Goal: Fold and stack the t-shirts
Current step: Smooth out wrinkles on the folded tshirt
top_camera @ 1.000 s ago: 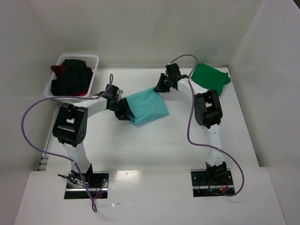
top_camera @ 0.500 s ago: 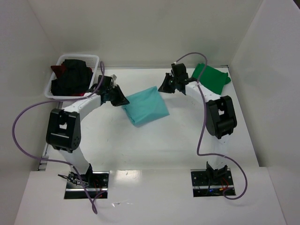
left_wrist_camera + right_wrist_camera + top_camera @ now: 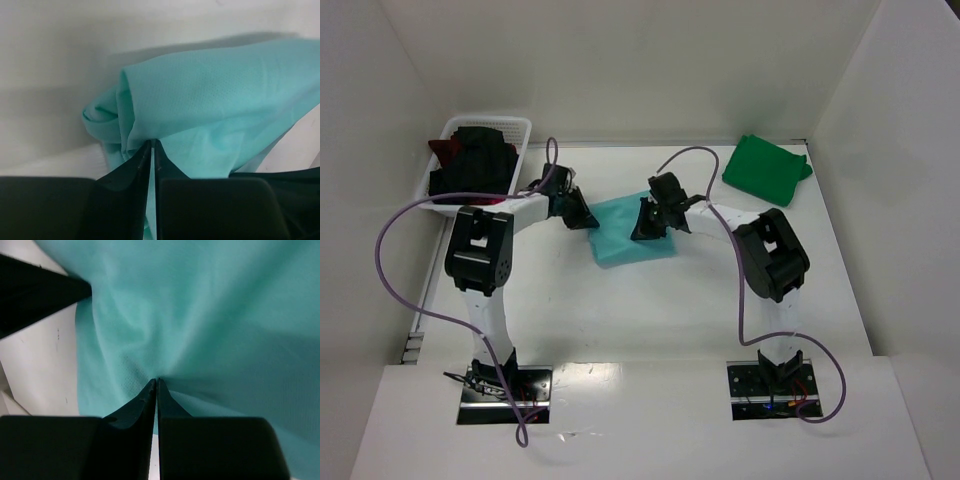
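Observation:
A folded light teal t-shirt (image 3: 626, 246) lies mid-table. My left gripper (image 3: 586, 219) is at its left edge, and in the left wrist view its jaws (image 3: 151, 142) are shut on a bunched fold of the teal cloth (image 3: 215, 90). My right gripper (image 3: 643, 231) is over the shirt's back right part, shut on a pinch of the same cloth (image 3: 225, 315) at its tips (image 3: 157, 380). A folded darker green t-shirt (image 3: 767, 170) lies apart at the back right.
A white lattice basket (image 3: 524, 126) stands at the back left, holding a black t-shirt (image 3: 475, 165) and a dark red one (image 3: 442, 150). White walls close in the table at the back and both sides. Purple cables loop off both arms.
Both grippers had drawn back from the teal t-shirt, the left toward the basket and the right toward the green one. They have come in again and shut on its cloth.

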Controlling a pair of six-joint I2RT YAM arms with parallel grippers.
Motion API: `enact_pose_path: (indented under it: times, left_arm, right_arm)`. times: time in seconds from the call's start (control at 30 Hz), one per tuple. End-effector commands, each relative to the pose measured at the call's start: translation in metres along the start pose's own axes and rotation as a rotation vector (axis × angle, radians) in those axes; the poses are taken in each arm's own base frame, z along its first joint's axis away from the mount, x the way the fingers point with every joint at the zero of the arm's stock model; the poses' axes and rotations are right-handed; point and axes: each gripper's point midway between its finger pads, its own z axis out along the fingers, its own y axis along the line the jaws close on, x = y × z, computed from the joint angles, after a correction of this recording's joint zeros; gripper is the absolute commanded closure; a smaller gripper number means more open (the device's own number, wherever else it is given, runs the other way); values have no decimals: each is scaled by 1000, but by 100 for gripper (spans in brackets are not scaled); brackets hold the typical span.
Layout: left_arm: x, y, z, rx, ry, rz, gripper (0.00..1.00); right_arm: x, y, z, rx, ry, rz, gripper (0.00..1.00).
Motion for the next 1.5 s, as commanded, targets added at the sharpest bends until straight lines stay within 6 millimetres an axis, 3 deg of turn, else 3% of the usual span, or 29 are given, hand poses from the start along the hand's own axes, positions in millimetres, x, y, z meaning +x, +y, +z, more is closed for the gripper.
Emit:
enact_pose_path:
  times: [0.0, 0.07, 0.23, 0.37, 0.47, 0.63, 0.7, 0.8, 0.93, 1.1, 1.17, 1.33, 1.47]
  left_arm:
    - [-24, -9, -4, 46, -38, 38, 87]
    - [-27, -15, -10, 60, -42, 55, 82]
    - [-33, -42, -47, 136, -57, 93, 65]
    - [-11, -54, -73, 209, -12, 112, 62]
    - [15, -64, -87, 250, 33, 150, 65]
    - [70, -56, -82, 231, 132, 151, 80]
    - [79, -53, -78, 217, 147, 145, 82]
    - [96, -50, -66, 180, 180, 150, 84]
    - [119, -24, -41, 79, 237, 118, 87]
    - [135, 8, -33, -50, 280, 69, 91]
    - [135, 15, -34, -89, 274, 58, 95]
    - [141, 33, -35, -176, 277, 19, 98]
    - [133, 21, -39, -147, 255, 16, 98]
  right_arm:
    - [-2, 20, 0, -38, -32, -22, 92]
    - [-10, 30, -10, -56, -53, -19, 92]
    - [-26, 58, -37, -105, -113, -25, 91]
    - [-31, 59, -41, -99, -134, -27, 91]
    - [-19, 46, -29, -78, -109, -10, 93]
    - [14, 26, -2, -34, -18, -2, 100]
    - [28, 28, 3, -30, 10, -14, 100]
    - [32, 31, 6, -40, 21, -21, 100]
    - [36, 27, 7, -34, 28, -28, 100]
    - [42, 16, 6, -2, 29, -23, 100]
    - [37, 16, 3, 14, 8, -24, 100]
    - [-2, 7, -26, 22, -94, 5, 93]
    - [-37, -17, -53, 54, -182, 36, 79]
